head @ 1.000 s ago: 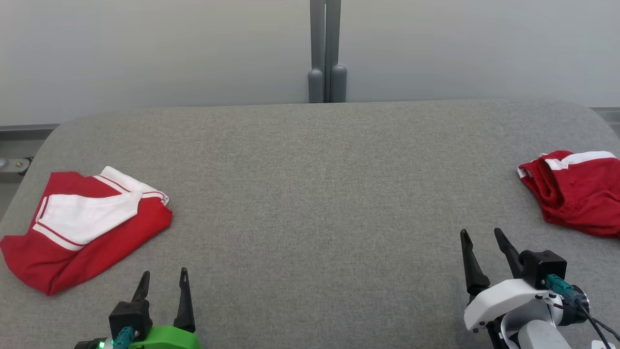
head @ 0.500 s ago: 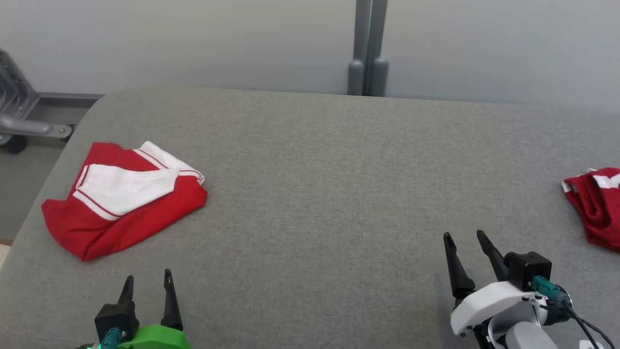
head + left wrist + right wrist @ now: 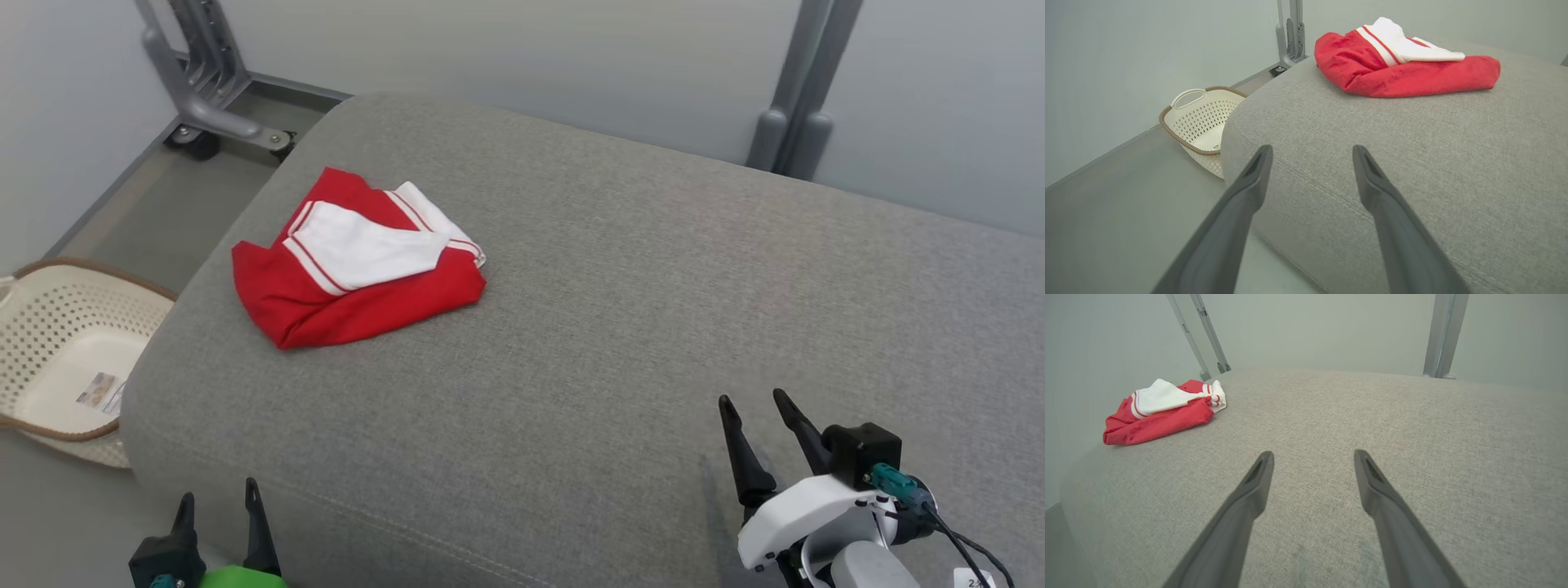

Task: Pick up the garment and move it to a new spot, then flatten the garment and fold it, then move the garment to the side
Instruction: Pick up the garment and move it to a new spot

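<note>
A folded red and white garment [image 3: 355, 261] lies on the grey cushioned surface [image 3: 653, 310], near its left corner; it is also in the left wrist view [image 3: 1404, 61] and the right wrist view [image 3: 1159, 410]. My left gripper [image 3: 216, 498] hangs open at the bottom left, over the surface's front left corner, well short of the garment. In its own view its fingers [image 3: 1310, 151] are spread with nothing between them. My right gripper [image 3: 755, 400] stands open at the lower right, low over bare fabric, fingers [image 3: 1312, 455] empty.
A cream perforated laundry basket [image 3: 57, 351] with a brown rim stands on the floor left of the surface, seen too in the left wrist view [image 3: 1202, 116]. Grey metal frames stand at the back left [image 3: 200, 73] and back right [image 3: 796, 98] against the pale wall.
The head camera has swung to the left: the folded garment now sits nearer the middle, the basket has come into view, and a second red garment at the right edge has dropped out. Both grippers stay open.
</note>
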`<state>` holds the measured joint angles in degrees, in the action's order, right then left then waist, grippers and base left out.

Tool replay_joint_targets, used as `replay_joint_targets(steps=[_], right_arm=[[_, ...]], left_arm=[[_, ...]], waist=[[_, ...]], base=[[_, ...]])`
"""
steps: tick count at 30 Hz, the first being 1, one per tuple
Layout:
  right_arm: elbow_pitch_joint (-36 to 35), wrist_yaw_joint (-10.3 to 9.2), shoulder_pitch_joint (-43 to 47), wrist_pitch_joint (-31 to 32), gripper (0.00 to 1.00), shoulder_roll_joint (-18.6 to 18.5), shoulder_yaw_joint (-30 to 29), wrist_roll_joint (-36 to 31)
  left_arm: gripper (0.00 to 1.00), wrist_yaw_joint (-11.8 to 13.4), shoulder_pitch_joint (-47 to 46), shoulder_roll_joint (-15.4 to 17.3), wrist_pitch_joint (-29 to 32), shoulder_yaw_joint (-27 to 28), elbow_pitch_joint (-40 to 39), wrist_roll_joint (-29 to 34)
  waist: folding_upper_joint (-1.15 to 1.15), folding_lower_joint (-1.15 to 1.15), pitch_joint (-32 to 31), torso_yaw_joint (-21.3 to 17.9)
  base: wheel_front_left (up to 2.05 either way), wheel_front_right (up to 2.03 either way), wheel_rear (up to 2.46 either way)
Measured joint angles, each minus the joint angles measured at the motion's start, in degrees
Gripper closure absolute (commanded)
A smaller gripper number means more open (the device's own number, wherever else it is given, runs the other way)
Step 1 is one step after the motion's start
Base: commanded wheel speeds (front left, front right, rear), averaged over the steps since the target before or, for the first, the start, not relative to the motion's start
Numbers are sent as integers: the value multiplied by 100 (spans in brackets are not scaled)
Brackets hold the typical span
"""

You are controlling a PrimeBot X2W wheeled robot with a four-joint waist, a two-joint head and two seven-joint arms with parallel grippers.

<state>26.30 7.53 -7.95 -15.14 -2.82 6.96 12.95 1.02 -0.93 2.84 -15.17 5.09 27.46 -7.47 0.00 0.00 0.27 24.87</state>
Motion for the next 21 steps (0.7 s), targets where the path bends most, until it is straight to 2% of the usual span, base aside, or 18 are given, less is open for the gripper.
replay_joint_targets(steps=[4, 8, 12, 17, 21], right_arm=[[24, 0, -42, 0, 0, 2, 42, -1], [67, 0, -85, 0, 0, 4, 70, -56], [101, 0, -169, 0, 0, 3, -23, -213], [112, 0, -286, 0, 0, -67, -101, -409], [81, 0, -443, 0, 0, -231, -85, -521]], left_arm=[[0, -3, 34, 0, 0, 14, 13, -33], [0, 1, 26, 0, 0, 1, 7, -147], [0, -121, -160, -2, 0, 23, 53, -204], [0, -332, -853, 18, 0, 270, 110, -147], [0, -519, -1533, 185, 0, 382, 296, -4]], waist=[[0, 0, 38, 291], [0, 0, 127, 390], [0, 0, 230, 313], [0, 0, 489, 126], [0, 0, 772, -37]], base=[[0, 0, 0], [0, 0, 0], [0, 0, 0], [0, 0, 0], [0, 0, 0]])
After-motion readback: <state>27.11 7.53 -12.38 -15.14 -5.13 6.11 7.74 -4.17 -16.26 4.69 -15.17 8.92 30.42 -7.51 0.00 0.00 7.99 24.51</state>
